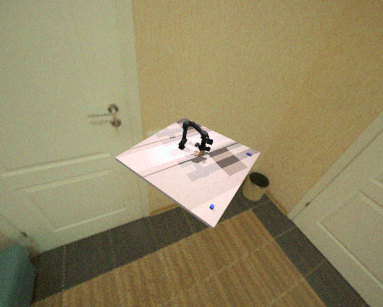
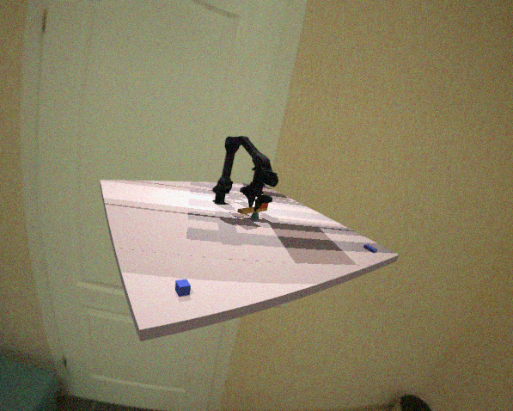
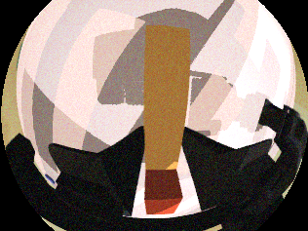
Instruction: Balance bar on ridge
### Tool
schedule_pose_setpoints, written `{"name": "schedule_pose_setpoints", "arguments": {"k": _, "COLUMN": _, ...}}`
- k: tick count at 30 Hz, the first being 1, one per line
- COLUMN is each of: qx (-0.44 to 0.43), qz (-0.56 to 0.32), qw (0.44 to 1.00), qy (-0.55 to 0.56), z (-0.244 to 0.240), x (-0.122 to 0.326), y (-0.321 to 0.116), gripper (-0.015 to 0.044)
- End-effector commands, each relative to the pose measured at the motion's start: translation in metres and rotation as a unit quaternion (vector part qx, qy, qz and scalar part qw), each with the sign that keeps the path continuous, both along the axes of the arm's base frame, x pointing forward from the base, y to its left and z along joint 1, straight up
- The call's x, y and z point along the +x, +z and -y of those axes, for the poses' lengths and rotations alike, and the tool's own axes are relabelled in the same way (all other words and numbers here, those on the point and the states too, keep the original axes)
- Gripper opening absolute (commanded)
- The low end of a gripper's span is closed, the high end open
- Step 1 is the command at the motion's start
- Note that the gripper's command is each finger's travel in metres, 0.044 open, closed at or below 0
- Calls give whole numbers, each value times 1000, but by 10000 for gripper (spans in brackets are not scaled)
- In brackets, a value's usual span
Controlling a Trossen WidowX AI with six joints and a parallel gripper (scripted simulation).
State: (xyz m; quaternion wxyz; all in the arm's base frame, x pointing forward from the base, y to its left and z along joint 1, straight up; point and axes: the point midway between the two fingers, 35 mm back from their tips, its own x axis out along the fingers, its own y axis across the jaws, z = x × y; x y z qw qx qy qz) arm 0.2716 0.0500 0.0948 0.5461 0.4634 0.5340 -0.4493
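Orange bar (image 1: 201, 153) (image 2: 246, 211) (image 3: 167, 96) gripped — fingers partly open around it; blue cube (image 1: 212, 206) (image 2: 182, 288) seen at seven o'clock from it, exterior view.

On the pale surface (image 2: 159, 265), the black arm's gripper (image 2: 257, 205) grips an orange-brown bar (image 2: 246, 211) above a small green ridge (image 2: 254, 216), with a blue cube (image 2: 182, 288) near left and a blue block (image 2: 369, 248) at right.

In the exterior view, the gripper (image 2: 257, 206) (image 3: 163, 131) obscures part of the bar (image 2: 246, 211) (image 3: 167, 96); contact between the bar and the green ridge (image 2: 254, 216) is too small to verify. The wrist view's lower edge truncates the gripper, and the ridge is not discernible there.
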Motion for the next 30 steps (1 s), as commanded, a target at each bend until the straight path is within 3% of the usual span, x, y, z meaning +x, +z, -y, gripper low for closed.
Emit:
{"name": "schedule_pose_setpoints", "arguments": {"k": 1, "qx": 0, "qz": 0, "qw": 1000, "qy": 0, "z": 0, "x": 0, "y": 0, "gripper": 0}}
{"name": "schedule_pose_setpoints", "arguments": {"k": 13, "qx": 0, "qz": 0, "qw": 1000, "qy": 0, "z": 0, "x": 0, "y": 0, "gripper": 0}}
{"name": "schedule_pose_setpoints", "arguments": {"k": 19, "qx": 0, "qz": 0, "qw": 1000, "qy": 0, "z": 0, "x": 0, "y": 0, "gripper": 157}}
{"name": "schedule_pose_setpoints", "arguments": {"k": 30, "qx": 0, "qz": 0, "qw": 1000, "qy": 0, "z": 0, "x": 0, "y": 0, "gripper": 167}}
